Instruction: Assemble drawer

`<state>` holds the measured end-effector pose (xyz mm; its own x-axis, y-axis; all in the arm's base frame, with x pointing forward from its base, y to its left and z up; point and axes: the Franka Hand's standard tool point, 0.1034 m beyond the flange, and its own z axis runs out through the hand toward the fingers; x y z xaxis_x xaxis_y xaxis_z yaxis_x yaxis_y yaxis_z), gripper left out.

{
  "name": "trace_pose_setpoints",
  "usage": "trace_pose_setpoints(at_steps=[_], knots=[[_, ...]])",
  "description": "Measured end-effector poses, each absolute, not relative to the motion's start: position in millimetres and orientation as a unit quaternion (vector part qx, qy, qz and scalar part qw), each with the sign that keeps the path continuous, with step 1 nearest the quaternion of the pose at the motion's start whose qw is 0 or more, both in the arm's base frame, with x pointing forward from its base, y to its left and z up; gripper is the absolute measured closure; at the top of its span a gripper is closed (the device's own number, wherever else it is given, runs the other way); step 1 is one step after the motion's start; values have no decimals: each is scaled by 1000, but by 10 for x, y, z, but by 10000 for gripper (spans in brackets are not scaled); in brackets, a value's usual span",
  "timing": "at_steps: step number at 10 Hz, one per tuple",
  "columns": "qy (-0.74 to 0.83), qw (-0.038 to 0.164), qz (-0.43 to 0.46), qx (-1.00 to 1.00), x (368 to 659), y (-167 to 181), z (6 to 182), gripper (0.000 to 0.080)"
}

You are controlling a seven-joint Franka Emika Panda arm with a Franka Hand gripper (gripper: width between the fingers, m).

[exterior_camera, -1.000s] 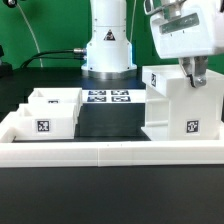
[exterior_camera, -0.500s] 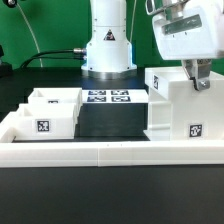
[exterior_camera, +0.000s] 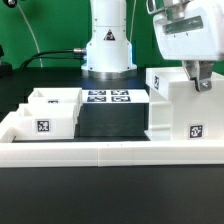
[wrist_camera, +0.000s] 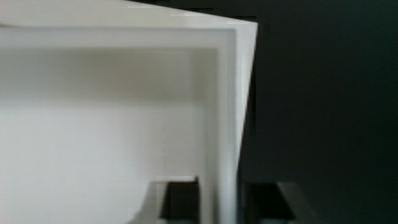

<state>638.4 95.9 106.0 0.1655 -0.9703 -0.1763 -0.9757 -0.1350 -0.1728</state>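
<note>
The large white boxy housing [exterior_camera: 180,110] stands at the exterior view's right, with a tag on its front. My gripper [exterior_camera: 201,80] reaches down over its top edge and is opening around one thin upright wall of it. In the wrist view that wall [wrist_camera: 221,120] runs between my two dark fingers [wrist_camera: 175,200], with my gripper [wrist_camera: 222,202] straddling it. Two smaller white trays sit close together at the exterior view's left, one in front [exterior_camera: 45,122] with a tag and one just behind it [exterior_camera: 60,96].
A long low white border wall [exterior_camera: 110,150] runs across the front and up the left side. The marker board [exterior_camera: 108,97] lies flat in front of the robot base [exterior_camera: 108,50]. A strip of black table [exterior_camera: 110,120] separates the trays from the housing.
The housing and my gripper shifted slightly toward the exterior view's right between one second ago and half a second ago. They have held still since.
</note>
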Motion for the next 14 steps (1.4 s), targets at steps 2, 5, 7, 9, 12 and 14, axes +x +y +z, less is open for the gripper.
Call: trace_pose_setpoints(at_steps=[2,5,7,9,12,14], knots=[[645,124,11,-754,6383,963,1060,543],[642,124,11,-756,6382,968,1059,164],[640,124,10,-758,6382,971,1059,152],[608,127,6,-783,6327,963,1126,151],[584,143,-5,-799,6071,895,1339,151],[577,142,-6,-804,6078,905,1317,151]])
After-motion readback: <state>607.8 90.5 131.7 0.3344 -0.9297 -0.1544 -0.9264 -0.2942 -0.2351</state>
